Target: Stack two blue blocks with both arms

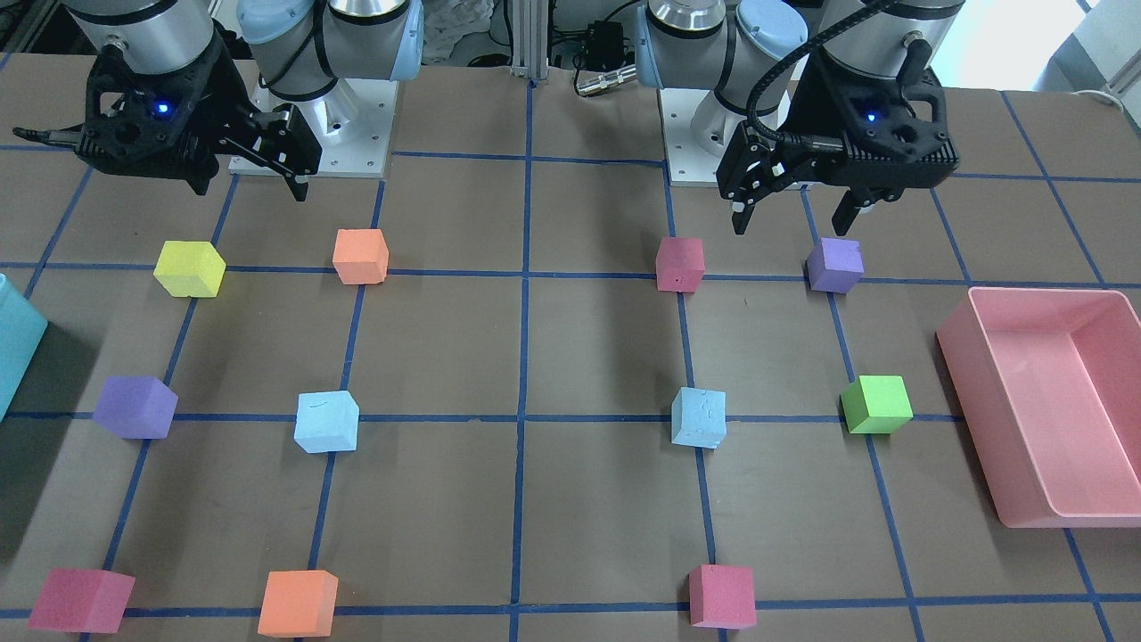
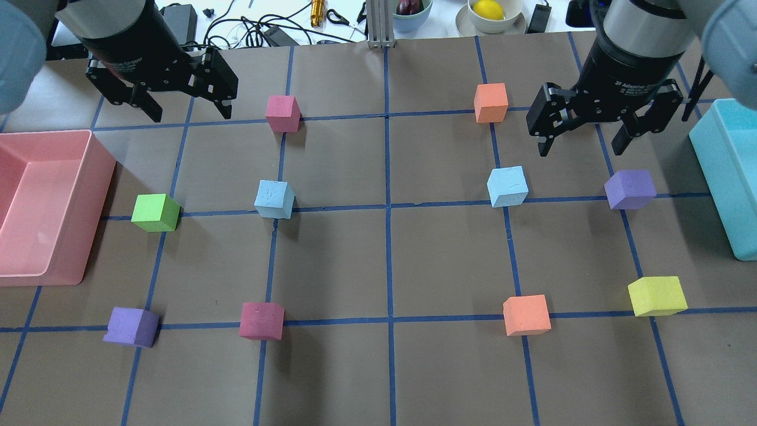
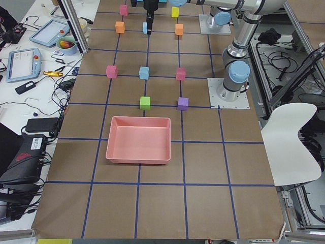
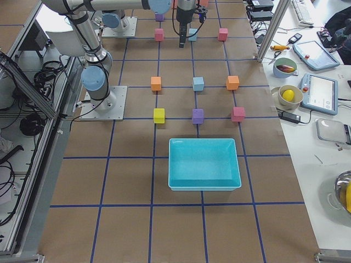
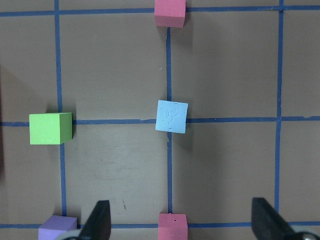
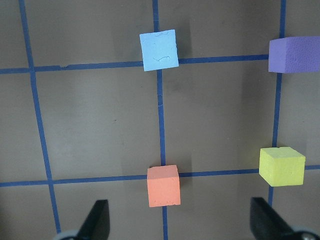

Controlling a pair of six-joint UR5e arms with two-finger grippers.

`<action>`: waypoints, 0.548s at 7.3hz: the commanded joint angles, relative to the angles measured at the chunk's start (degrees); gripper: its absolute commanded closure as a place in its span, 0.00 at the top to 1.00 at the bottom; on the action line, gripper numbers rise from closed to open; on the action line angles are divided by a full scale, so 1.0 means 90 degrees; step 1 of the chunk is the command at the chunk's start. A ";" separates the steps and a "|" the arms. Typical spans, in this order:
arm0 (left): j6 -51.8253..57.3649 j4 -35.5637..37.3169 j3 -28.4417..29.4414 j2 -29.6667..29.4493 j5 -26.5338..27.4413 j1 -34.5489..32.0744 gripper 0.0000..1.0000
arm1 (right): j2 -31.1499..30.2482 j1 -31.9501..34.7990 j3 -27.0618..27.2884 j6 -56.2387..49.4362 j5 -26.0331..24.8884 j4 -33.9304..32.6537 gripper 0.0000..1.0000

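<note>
Now we see the left blue block [image 2: 274,199] and the right blue block [image 2: 507,186] flat on the table [image 2: 449,266], well apart on one tape line. Both are twisted slightly off the grid and, as cubes, have no long axis. The left gripper [image 2: 190,113] and right gripper [image 2: 581,149] hover beyond them, jaws spread, empty. A green cube [image 2: 155,212] and a purple cube [image 2: 630,189] flank the pair.

two blue blocks [image 2: 274,199] [image 2: 507,186] well apart

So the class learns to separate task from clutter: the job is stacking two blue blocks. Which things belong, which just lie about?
Job: left blue block, right blue block, left gripper, right gripper.
Lying about: green cube, yellow cube, purple cubes, orange cubes, magenta cubes, pink bin, teal bin.
</note>
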 commanded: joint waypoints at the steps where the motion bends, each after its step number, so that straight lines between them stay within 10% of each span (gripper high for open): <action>1: -0.0002 0.0000 0.0000 0.0000 0.0000 0.0000 1.00 | 0.0007 0.0000 0.0010 0.0010 -0.0012 0.0004 1.00; 4: 0.0008 0.0000 -0.0010 0.0010 0.0000 0.0000 1.00 | 0.0027 -0.0010 0.0019 -0.0010 -0.0021 -0.0102 1.00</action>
